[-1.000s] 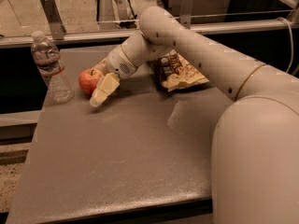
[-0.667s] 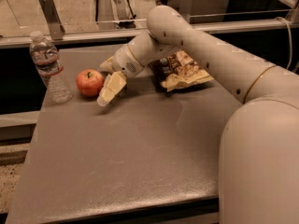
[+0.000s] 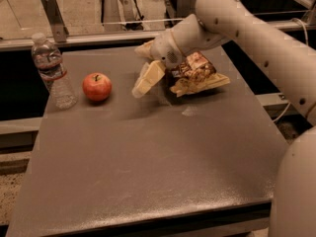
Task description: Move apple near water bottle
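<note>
The red apple (image 3: 97, 86) rests on the grey table (image 3: 148, 162) at the back left, stem up. The clear water bottle (image 3: 53, 71) with its white cap stands upright just left of the apple, with a small gap between them. My gripper (image 3: 138, 71) hangs above the table to the right of the apple, well apart from it. Its cream fingers (image 3: 147, 78) are spread and hold nothing.
A crumpled snack bag (image 3: 197, 75) lies at the back of the table, right beside and partly under my wrist. A metal rail (image 3: 98, 36) runs behind the table. My arm (image 3: 256, 38) spans the right side of the view.
My gripper has drawn away from the apple to the right, toward the snack bag. The apple stays beside the water bottle.
</note>
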Robot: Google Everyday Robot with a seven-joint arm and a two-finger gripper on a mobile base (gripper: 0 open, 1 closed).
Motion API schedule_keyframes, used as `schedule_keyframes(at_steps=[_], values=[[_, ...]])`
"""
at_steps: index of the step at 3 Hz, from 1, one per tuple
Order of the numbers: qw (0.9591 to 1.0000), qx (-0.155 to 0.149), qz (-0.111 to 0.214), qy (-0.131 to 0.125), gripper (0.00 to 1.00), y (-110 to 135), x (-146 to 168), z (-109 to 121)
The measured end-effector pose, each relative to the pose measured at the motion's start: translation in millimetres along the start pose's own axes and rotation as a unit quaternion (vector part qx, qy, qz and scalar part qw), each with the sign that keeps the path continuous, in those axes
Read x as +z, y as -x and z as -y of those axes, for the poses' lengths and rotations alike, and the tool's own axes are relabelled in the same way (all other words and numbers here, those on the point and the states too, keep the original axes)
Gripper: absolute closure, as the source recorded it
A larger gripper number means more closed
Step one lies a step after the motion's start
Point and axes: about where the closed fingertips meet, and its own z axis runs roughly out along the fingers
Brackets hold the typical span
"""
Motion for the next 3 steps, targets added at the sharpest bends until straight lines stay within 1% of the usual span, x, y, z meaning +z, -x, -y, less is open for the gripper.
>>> schedule_keyframes(at_steps=[1,2,3], values=[[0.9987,-0.012,0.02,-0.044,0.0,-3.8,-53.0,4.3],[0.9935,-0.029,0.046,-0.1,0.0,-12.1,-118.8,-0.5],[0.9936,-0.029,0.046,-0.1,0.0,-12.1,-118.7,-0.5]])
